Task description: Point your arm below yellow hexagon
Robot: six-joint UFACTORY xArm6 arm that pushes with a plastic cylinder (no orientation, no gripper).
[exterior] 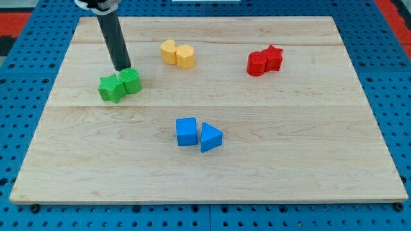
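The yellow hexagon [185, 56] sits near the view's top centre-left, touching a yellow heart-shaped block [169, 51] on its left. My tip [123, 68] is down on the board well to the view's left of the hexagon and slightly lower, just above the green blocks. It stands right at the top edge of a green cylinder-like block [130, 81], which touches a green star [112, 88].
A red cylinder [257, 63] and a red star [273, 56] touch each other at the view's top right. A blue cube [186, 131] and a blue triangle [210, 137] sit side by side in the middle. The wooden board [308, 160] lies on a blue pegboard.
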